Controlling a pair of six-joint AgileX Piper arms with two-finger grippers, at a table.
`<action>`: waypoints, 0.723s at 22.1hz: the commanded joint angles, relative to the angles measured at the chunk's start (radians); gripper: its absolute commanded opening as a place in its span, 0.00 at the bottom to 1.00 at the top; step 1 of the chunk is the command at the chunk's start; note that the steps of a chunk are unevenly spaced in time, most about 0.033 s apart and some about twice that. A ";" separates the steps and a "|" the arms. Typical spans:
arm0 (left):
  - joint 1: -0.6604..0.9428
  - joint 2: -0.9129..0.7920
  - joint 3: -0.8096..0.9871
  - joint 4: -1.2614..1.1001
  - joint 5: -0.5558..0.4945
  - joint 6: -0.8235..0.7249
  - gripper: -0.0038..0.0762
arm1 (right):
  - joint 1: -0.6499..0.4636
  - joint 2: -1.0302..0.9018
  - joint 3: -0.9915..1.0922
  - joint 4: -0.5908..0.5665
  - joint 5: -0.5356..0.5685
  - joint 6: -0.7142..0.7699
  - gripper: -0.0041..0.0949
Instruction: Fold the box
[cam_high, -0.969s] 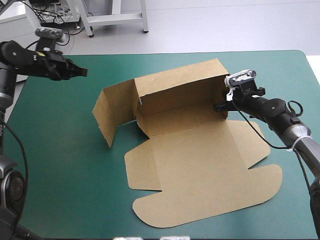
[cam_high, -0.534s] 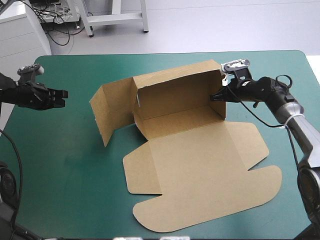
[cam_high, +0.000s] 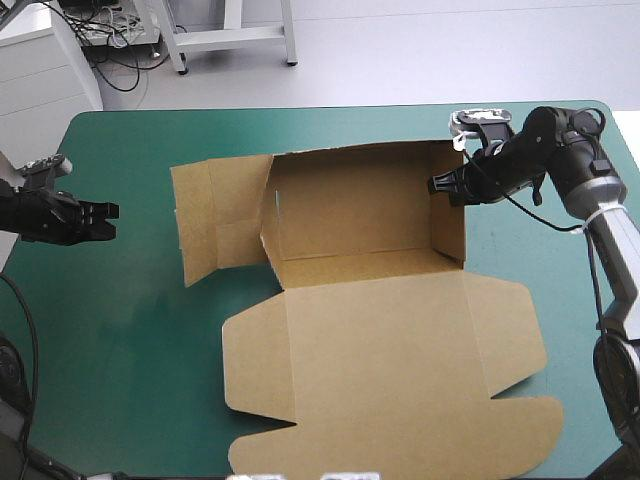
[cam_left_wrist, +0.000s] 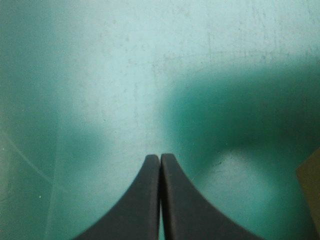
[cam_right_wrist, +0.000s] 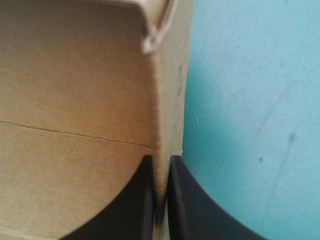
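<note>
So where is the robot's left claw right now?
In the high view, the left gripper hangs over the teal-green cover near the table's left edge. It is shut and empty, well apart from the brown box in the middle.

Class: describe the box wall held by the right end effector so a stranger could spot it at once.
On the teal-green table lies the brown box, partly folded, its lid flat toward the near edge. At its right end stands a short wall. Unlike the left end flap, splayed outward, this one is pinched by the right end effector.
</note>
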 joint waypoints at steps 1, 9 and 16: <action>0.007 -0.046 -0.023 -0.054 -0.008 0.011 0.01 | 0.000 -0.048 -0.029 0.023 0.083 0.040 0.03; 0.007 -0.046 -0.023 -0.084 0.029 0.011 0.01 | 0.000 -0.023 -0.020 -0.013 0.083 0.094 0.03; 0.007 -0.046 -0.023 -0.129 0.023 0.011 0.01 | 0.000 0.074 -0.020 -0.009 0.078 0.083 0.03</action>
